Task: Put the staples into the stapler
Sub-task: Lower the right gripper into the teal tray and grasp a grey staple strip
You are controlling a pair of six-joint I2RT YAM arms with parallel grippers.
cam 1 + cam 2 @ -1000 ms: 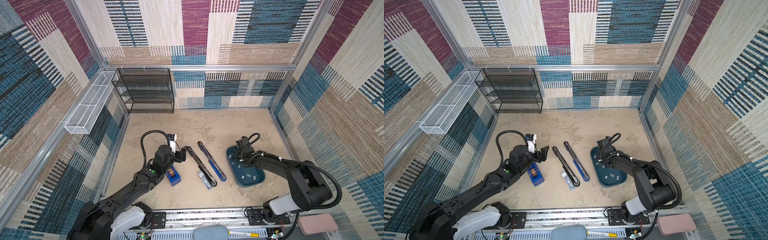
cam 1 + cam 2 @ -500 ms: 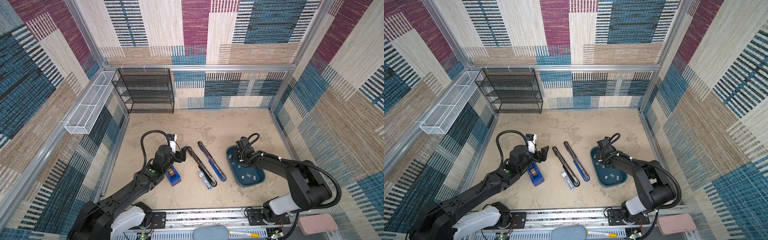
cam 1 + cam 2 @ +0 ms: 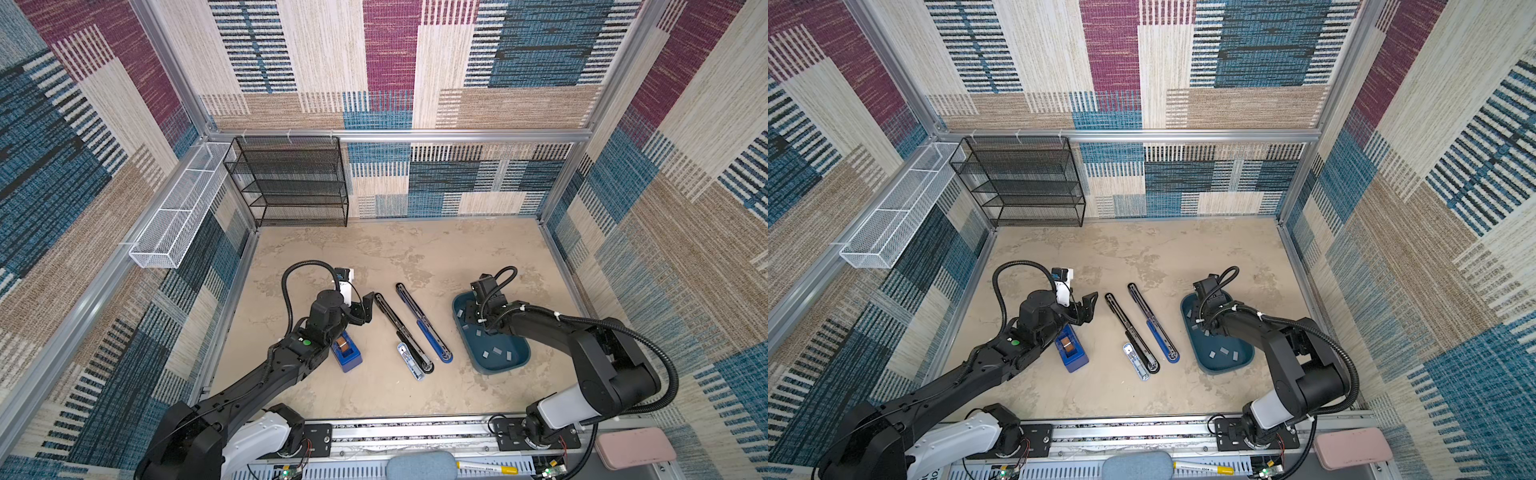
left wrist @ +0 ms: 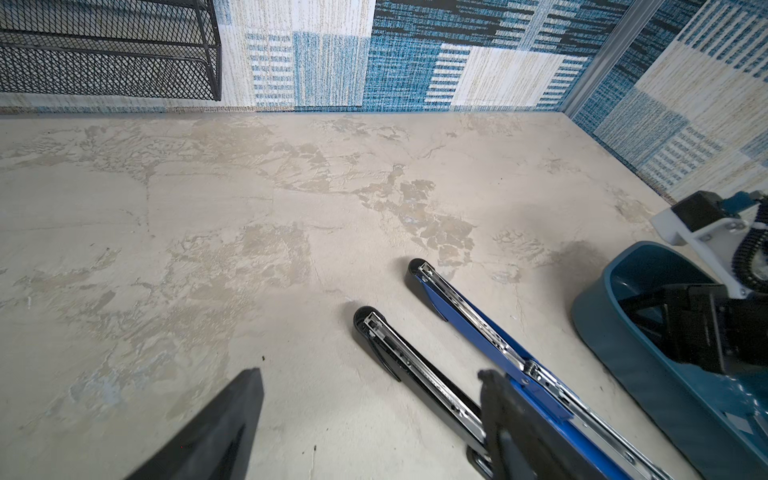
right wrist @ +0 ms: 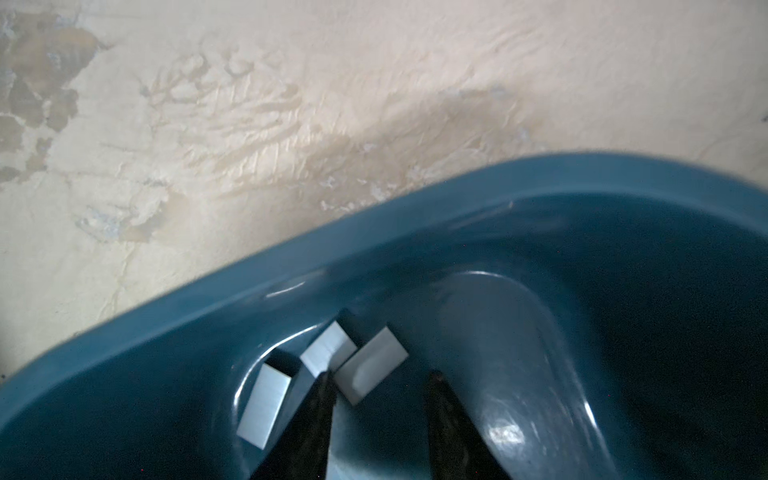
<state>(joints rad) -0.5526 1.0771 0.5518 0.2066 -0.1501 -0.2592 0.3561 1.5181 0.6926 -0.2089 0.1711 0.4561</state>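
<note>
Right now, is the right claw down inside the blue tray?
Yes, the right claw reaches inside the blue tray, its tips beside the staples.

The left arm (image 3: 257, 378) and right arm (image 3: 602, 365) are matte black, with white shells (image 3: 257, 436) at their near bases and ribbed black wrist cables (image 3: 283, 289). A green dot (image 3: 306, 342) marks the left.

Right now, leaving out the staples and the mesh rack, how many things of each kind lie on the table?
Long staplers, opened flat: 2 (black stapler, blue stapler)
Blue tape dispenser: 1
Teal tray: 1
Small pale item beside the black stapler, kind unclear: 1
Total: 5
</note>
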